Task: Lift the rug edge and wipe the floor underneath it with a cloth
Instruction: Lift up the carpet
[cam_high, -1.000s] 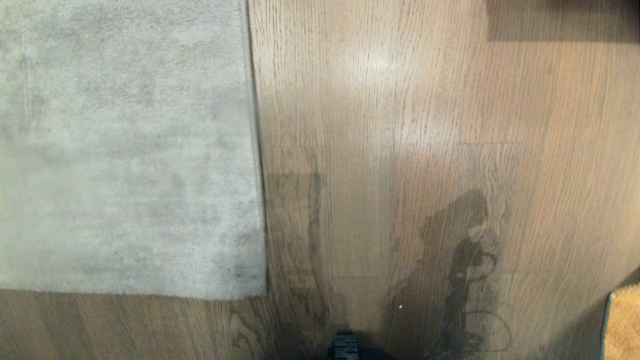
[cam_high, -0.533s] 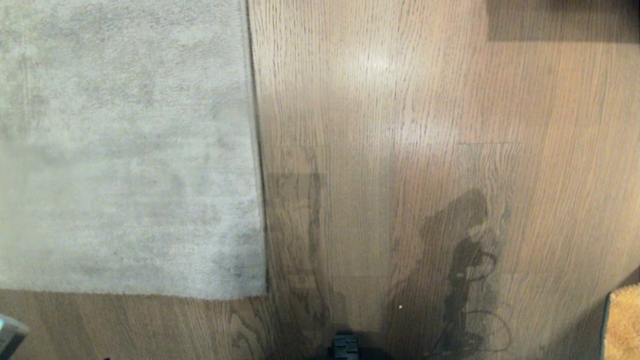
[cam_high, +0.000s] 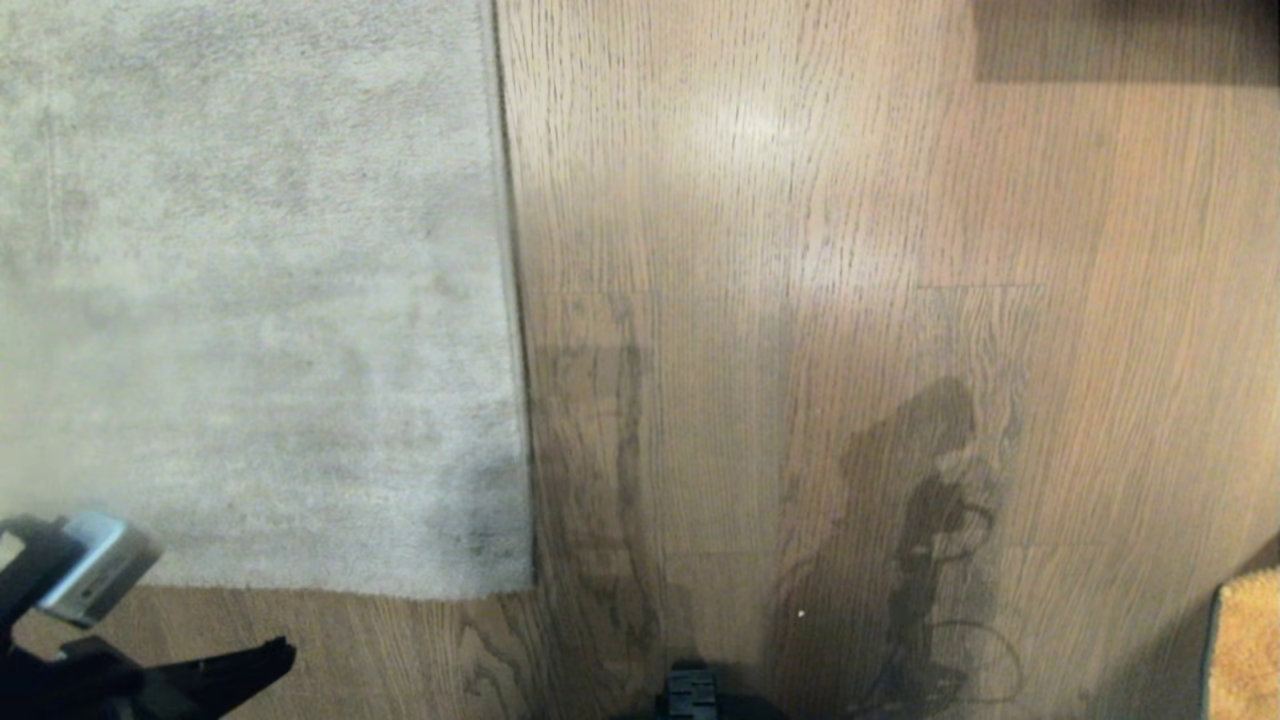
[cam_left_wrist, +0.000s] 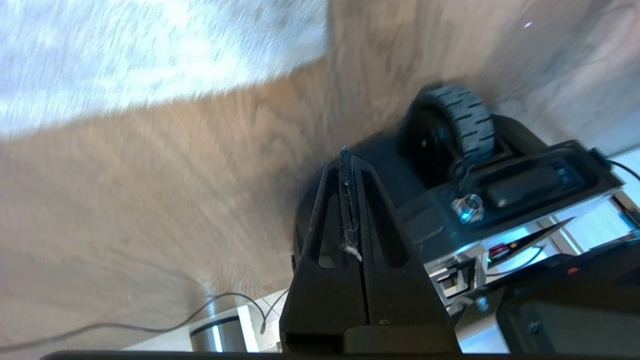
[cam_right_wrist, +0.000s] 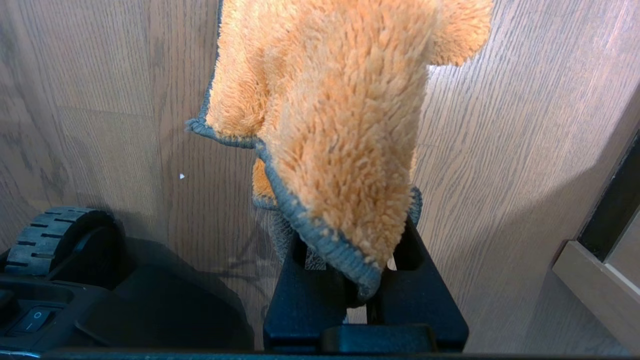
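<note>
The light grey rug lies flat at the left, and the rug edge meets the near border at a corner. Brown wood floor spreads to the right and in front. My left gripper comes in low at the left, shut and empty, over bare floor just short of the rug's near border. In the left wrist view this gripper has its fingers pressed together with a wisp of lint between them. My right gripper is shut on the orange cloth, which hangs above the floor. The cloth shows at the head view's right edge.
My base's wheel and front sit close behind the grippers. A dark shadow patch lies at the far right. A pale furniture edge stands beside the right arm. A thin cable runs over the floor.
The left arm has come up into the head view from the lower left, toward the rug's near border. The right arm and cloth have not moved.
</note>
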